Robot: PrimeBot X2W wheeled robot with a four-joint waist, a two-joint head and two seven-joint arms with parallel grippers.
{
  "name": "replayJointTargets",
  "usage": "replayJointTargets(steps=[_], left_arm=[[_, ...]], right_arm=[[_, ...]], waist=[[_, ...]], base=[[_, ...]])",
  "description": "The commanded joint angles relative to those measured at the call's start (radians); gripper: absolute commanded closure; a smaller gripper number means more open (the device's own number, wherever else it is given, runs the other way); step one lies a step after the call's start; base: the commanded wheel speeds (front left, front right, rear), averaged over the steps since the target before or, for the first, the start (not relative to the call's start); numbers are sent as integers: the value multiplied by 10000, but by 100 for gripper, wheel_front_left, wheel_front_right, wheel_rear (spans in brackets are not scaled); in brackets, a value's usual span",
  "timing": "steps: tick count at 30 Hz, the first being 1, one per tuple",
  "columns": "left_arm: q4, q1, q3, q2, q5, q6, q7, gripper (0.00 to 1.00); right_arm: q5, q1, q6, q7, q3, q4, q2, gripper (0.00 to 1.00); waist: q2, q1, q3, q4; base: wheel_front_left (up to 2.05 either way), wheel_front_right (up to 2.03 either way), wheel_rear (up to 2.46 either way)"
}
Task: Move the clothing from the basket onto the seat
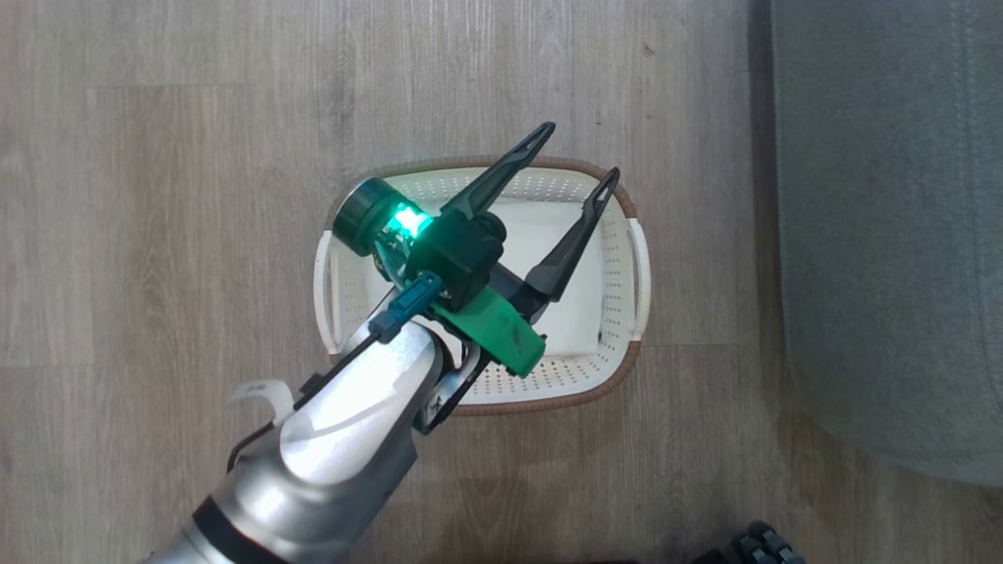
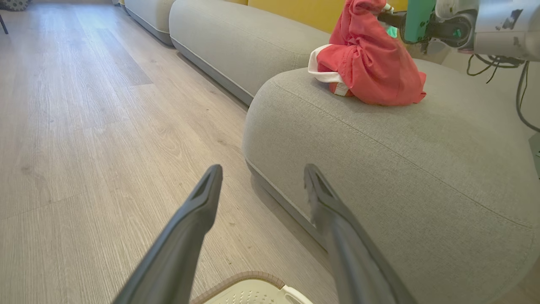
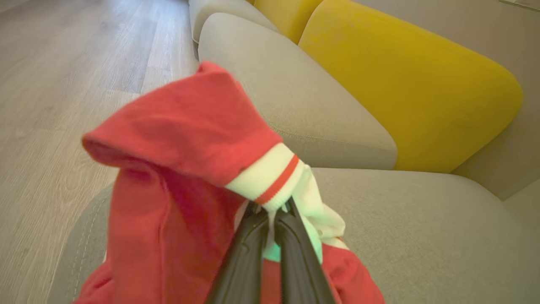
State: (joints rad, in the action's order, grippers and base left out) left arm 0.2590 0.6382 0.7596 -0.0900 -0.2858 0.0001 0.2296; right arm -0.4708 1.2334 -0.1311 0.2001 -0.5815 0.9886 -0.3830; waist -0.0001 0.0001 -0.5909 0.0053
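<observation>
Rising behind the seat (image 3: pixel 422 219) and clothing (image 3: pixel 181 126) is a yellow cushion (image 3: pixel 400 93).

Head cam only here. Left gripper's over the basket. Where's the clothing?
Observer: The clothing is over on the seat, its lower part resting on the cushion.
Operator: Released?
Observer: No. The right gripper is shut on it at a white-banded end, holding the top up.
Operator: What's behind it?
Observer: A yellow backrest cushion.
</observation>
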Motion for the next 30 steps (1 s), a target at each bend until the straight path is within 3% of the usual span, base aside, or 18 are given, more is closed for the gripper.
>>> replayJointTargets(steps=[1,3,5,6,7,14,20,30], left_arm=[[-409,307,-276,-108,89,37,-37,0],[-391,308,-288,-144,75,69,-58,0],[-371,301,-302,-183,56,96,-70,0],[-361,296,-308,-201,44,109,-76,0],[-353,292,-317,-217,32,126,-84,0],[-327,202,-470,-351,-135,274,-121,0],[-281,51,-645,-406,-375,362,-51,0],[133,-647,-1253,-465,-897,699,215,0]], right_arm=[[-97,-117,4,94,-29,-287,-130,100],[-278,-183,4,175,-183,-147,-53,100],[-327,-204,4,267,-329,8,75,54],[-340,-216,4,308,-355,107,129,12],[-359,-225,4,362,-313,201,170,0],[-164,-568,4,606,571,301,430,0],[1173,-1593,4,614,1813,-897,814,0],[3044,-3149,4,615,3668,-1964,716,0]], waist=[[1,-1,-4,-47],[1,-1,6,-140],[1,-1,39,-247],[1,-1,64,-301],[1,-1,90,-354],[1,-1,374,-831],[1,-1,921,-1156],[1,-1,2665,-1062]], base=[[0,0,0],[0,0,0],[0,0,0],[0,0,0],[0,0,0],[0,0,0],[0,0,0],[0,0,0]])
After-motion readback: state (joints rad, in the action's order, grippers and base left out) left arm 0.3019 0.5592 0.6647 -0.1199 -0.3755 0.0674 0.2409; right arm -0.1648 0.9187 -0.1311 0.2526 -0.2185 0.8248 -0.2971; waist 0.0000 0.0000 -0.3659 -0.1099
